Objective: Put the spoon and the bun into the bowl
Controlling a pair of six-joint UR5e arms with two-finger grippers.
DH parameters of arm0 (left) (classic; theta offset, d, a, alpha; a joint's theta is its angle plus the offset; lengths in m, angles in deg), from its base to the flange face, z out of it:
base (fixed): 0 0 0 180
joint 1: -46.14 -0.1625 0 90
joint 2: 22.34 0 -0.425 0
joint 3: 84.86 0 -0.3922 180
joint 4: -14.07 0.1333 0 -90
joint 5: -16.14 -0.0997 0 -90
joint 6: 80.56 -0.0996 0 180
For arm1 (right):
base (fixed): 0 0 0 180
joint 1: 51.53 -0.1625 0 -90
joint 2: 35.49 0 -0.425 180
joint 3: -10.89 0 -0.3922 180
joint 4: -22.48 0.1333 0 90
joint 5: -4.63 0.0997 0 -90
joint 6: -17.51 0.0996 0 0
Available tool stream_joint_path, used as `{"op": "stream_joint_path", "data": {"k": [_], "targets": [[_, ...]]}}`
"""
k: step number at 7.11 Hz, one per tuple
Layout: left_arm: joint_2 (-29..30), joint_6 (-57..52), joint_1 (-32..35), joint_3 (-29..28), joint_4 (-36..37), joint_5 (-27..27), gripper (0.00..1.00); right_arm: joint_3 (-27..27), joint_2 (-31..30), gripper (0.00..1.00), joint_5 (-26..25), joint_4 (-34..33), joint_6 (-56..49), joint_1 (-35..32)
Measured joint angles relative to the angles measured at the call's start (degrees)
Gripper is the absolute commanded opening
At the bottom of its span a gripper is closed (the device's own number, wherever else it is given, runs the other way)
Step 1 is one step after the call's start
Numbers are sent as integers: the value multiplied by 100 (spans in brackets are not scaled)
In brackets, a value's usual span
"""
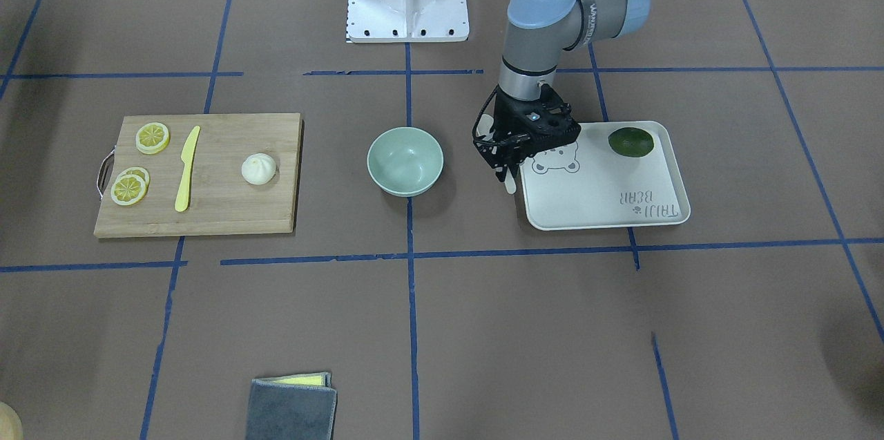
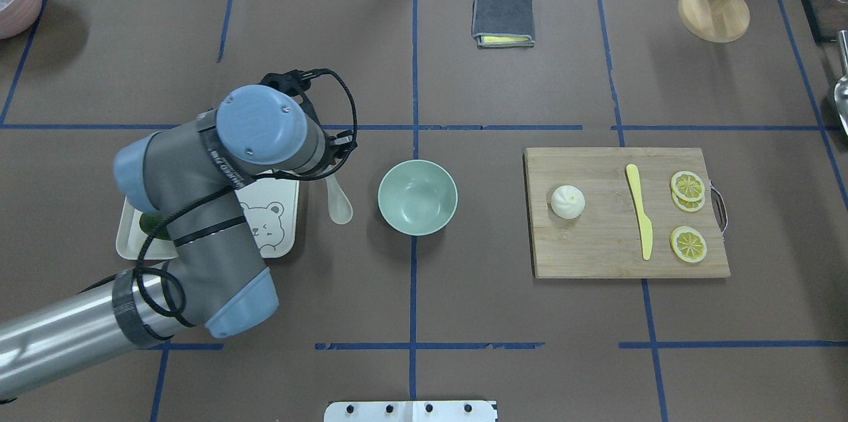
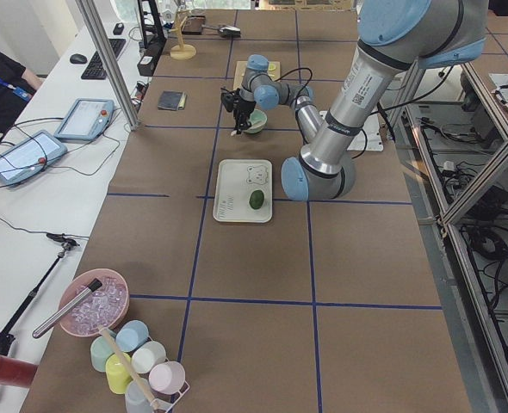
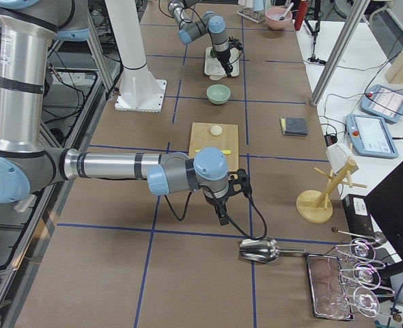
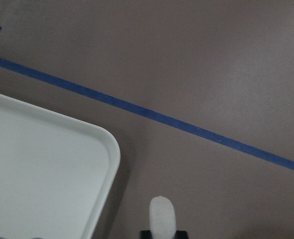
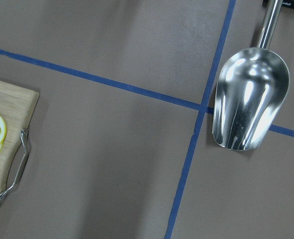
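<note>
My left gripper (image 1: 505, 166) is shut on the pale off-white spoon (image 1: 510, 184), fingers pointing down, between the white tray (image 1: 608, 208) and the mint-green bowl (image 1: 405, 181). The spoon (image 2: 340, 203) is beside the bowl (image 2: 417, 226), apart from it; one end of it shows in the left wrist view (image 5: 162, 216). The bowl is empty. The cream-white bun (image 1: 258, 168) sits on the wooden cutting board (image 1: 207, 215). My right gripper (image 4: 222, 208) shows only in the exterior right view, beyond the board; I cannot tell whether it is open or shut.
A dark green lime (image 1: 630, 141) lies on the tray. A yellow knife (image 1: 186, 167) and lemon slices (image 1: 152, 137) lie on the board. A folded grey cloth (image 1: 293, 407) lies on the far side of the table from the robot. A metal scoop (image 6: 249, 99) lies near the right gripper.
</note>
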Motion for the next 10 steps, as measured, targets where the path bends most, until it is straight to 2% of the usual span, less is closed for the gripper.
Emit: {"op": "stream_joint_path", "data": {"k": [2, 3, 4, 5, 6, 8, 10], "targets": [[520, 445, -171, -474, 78, -79, 3, -7, -20, 100, 0, 0, -1, -2], [624, 563, -256, -550, 86, -88, 32, -9, -28, 100, 0, 0, -3, -2], [650, 543, -295, -573, 84, -97, 47, -9, -30, 100, 0, 0, -3, -1], [644, 360, -311, -566, 80, -99, 54, -9, -31, 100, 0, 0, -4, 1], [637, 137, -315, -549, 72, -97, 100, -8, -25, 100, 0, 0, -1, 0], [501, -417, -311, -306, 74, -86, 100, -20, -5, 100, 2, 1, 11, -2], [-299, -2181, -112, 920, 218, -42, 100, -379, 48, 100, 10, 6, 375, 15]]}}
